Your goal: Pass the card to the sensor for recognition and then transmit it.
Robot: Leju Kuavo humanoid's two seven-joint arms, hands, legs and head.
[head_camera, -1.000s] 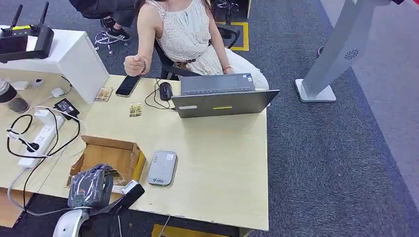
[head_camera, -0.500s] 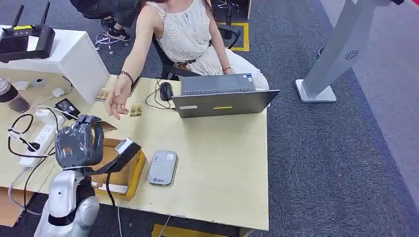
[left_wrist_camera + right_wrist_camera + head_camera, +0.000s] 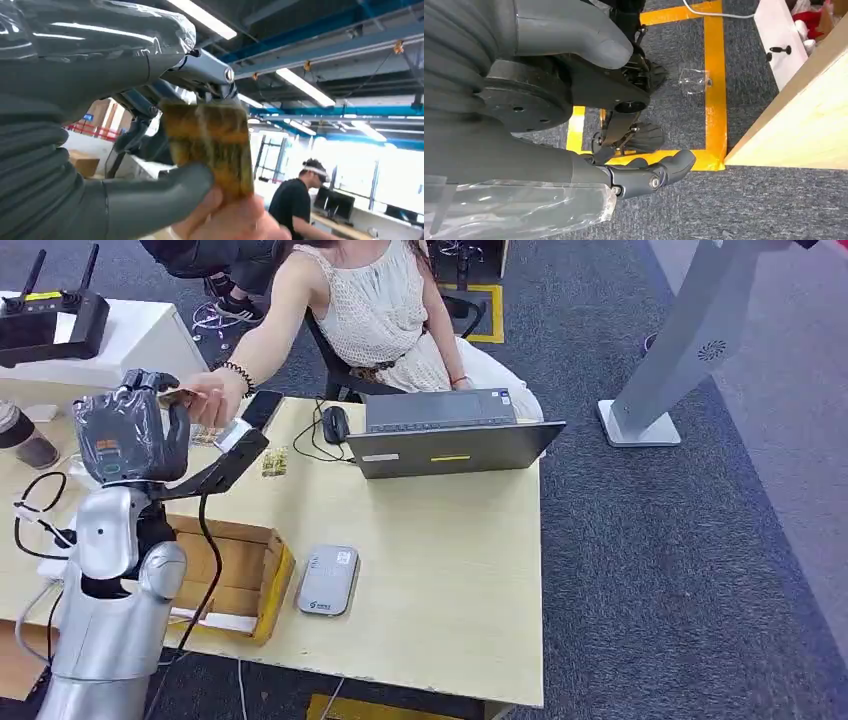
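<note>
Left wrist view: a flat, rectangular, yellow-brown card (image 3: pixel 210 147) is pinched by the left hand (image 3: pixel 125 150) and touched by a person's hand (image 3: pixel 235 220); in the right wrist view the right hand (image 3: pixel 589 135) is seen empty, fingers apart.

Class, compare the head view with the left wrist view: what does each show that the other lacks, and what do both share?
Head view alone: the pale wooden table, grey open laptop, flat grey card sensor and brown cardboard box.

Left wrist view alone: ceiling strip lights and a distant person in black.

Both: the left robot hand holding the yellow-brown card, with the seated person's hand on it too.
</note>
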